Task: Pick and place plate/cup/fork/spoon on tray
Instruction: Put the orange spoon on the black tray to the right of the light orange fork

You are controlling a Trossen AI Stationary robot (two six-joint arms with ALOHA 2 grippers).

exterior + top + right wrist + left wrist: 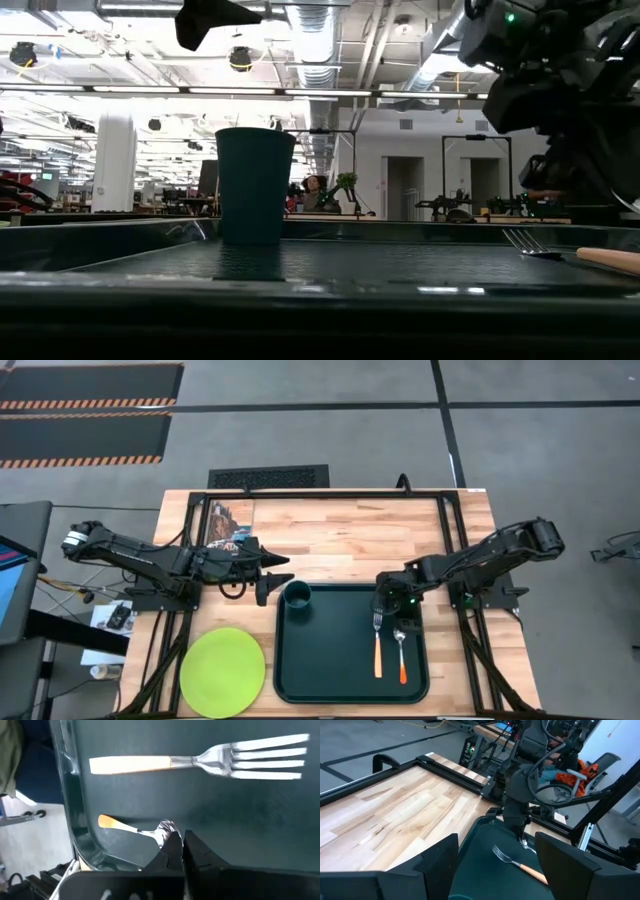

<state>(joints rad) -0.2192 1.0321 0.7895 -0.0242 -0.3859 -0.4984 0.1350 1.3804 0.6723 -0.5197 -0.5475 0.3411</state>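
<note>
Sitting on the wooden table, the tray holds three things. The cup stands upright in the tray's back left corner, close to the rim. The fork lies flat in the right half of the tray, tines toward the back and orange handle toward the front. The spoon is held up at a tilt just beside the fork, on the side nearer the tray's right rim, apart from it, its bowl toward the back and its orange-red handle toward the front.

The plate is outside the tray, flat on the table just beside the tray's front left corner.

The right gripper hangs over the back right part of the tray, above the head of the fork. In the right wrist view its fingers are shut on the edge of the spoon's bowl.

The left gripper hovers just off the tray's back left corner, beside the cup. Its fingers are partly open and hold nothing.
</note>
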